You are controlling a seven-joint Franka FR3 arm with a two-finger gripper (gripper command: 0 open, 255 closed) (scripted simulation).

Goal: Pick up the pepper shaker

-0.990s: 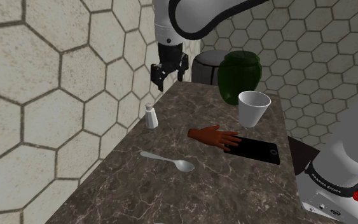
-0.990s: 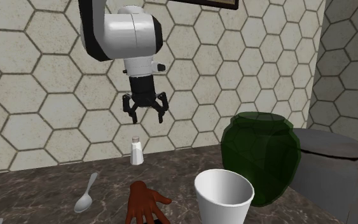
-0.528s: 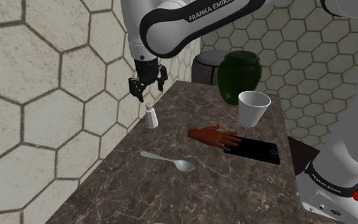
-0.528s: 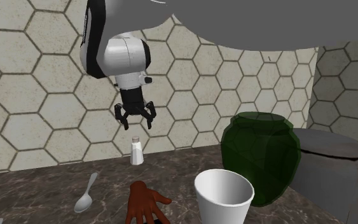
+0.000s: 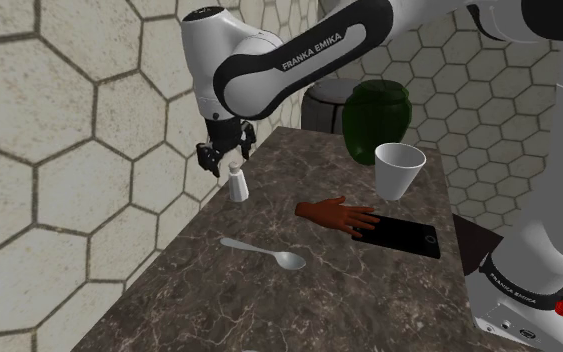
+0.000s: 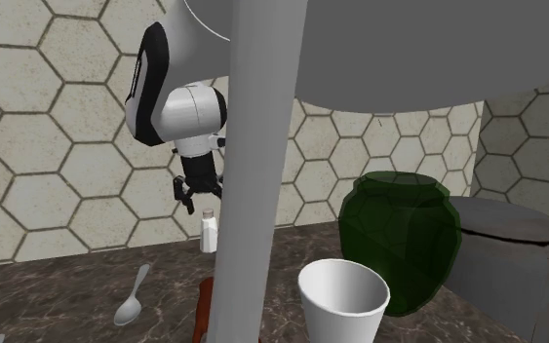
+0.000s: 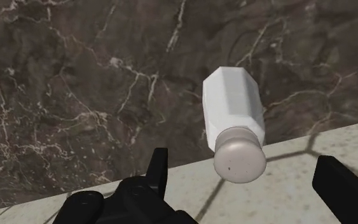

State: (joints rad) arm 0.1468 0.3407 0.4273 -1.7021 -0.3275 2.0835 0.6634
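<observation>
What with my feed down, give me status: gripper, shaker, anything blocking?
Gripper open, just above the pepper shaker, fingers clear of it. Shaker upright on the counter, by the wall. Nothing in the way.

Dark veined marble counter (image 5: 369, 290), matt white pepper shaker (image 7: 234, 111)

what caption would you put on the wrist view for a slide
Open gripper over the upright white pepper shaker, fingers clear of it, on the dark marbled counter.
</observation>
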